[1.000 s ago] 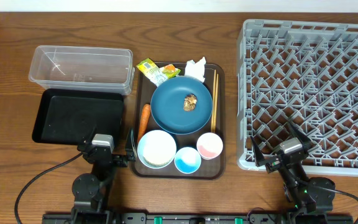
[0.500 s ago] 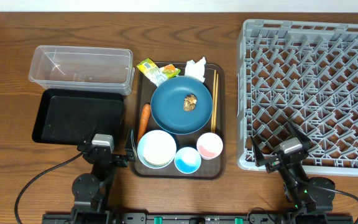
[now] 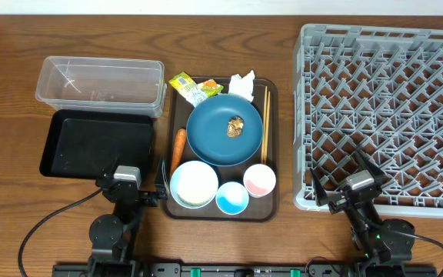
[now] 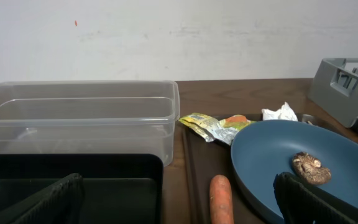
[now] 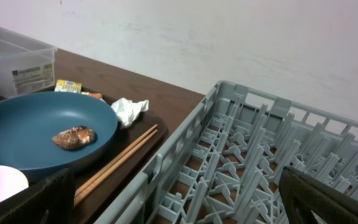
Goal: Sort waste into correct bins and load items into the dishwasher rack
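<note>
I look down from above at a brown wooden table (image 3: 6, 208). In the middle of the frame sits a brown serving tray (image 3: 272, 206). A big round dark-blue plate (image 3: 206, 142) lies on it, with a small brown food scrap (image 3: 235, 127) in the middle of the plate. A small orange carrot (image 3: 178, 146) lies just left of the plate. A pair of thin wooden chopsticks (image 3: 265, 127) lies along the plate's right side. At the top of the tray I see a yellow-green snack wrapper (image 3: 191, 87) and a crumpled white tissue (image 3: 243, 83). Along the bottom of the tray stand a white bowl (image 3: 194, 185), a small cup with a blue inside (image 3: 231, 198) and a small cup with a pink inside (image 3: 259, 181). In the upper left of the frame is a clear plastic tub (image 3: 101, 85), and a shallow black tray (image 3: 98, 144) sits right below it. The big grey plastic rack with pegs (image 3: 383, 108) fills the right side. The left gripper (image 4: 178, 190) is raised at the bottom left, near the black tray, with its fingers spread wide and nothing in them. The right gripper (image 5: 176, 186) is at the bottom right, by the rack's near edge, also spread wide and holding nothing.
</note>
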Tool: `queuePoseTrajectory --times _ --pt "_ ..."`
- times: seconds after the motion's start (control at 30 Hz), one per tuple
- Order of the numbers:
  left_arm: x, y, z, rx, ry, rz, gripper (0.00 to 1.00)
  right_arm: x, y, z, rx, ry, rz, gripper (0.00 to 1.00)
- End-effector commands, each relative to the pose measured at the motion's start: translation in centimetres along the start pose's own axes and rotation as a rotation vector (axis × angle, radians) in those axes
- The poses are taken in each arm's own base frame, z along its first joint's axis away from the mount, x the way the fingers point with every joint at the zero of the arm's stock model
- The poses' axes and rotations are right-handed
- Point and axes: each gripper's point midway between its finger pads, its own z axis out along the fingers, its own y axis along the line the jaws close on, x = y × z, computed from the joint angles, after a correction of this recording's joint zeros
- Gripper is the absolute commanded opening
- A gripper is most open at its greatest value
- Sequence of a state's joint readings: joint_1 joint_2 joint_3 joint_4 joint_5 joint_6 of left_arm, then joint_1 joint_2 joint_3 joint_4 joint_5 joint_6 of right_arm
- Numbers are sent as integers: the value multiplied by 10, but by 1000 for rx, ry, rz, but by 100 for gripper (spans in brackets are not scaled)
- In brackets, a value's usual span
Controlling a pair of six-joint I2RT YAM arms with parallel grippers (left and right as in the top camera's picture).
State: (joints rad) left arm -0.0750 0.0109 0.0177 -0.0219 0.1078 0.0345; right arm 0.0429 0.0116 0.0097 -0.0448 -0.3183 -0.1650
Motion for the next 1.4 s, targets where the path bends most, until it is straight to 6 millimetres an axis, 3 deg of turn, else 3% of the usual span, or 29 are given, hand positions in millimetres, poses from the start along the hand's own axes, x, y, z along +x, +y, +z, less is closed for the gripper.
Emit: queuePoseTrajectory --times 0.0,0.67,1.0,1.17,1.37 --pt "14 -3 1 15 45 15 98 0 2 0 -8 -3 10 99" --pt "14 -3 1 18 45 12 98 0 1 0 -4 -3 10 99" --pt "11 -34 -3 201 33 -13 98 1 4 0 -21 -1 55 99" --pt "-12 -44 -7 255 -33 -63 98 -16 7 -1 -48 -64 163 99" --pt "-71 -46 -23 264 -132 -124 98 -66 9 -13 -82 -143 220 99"
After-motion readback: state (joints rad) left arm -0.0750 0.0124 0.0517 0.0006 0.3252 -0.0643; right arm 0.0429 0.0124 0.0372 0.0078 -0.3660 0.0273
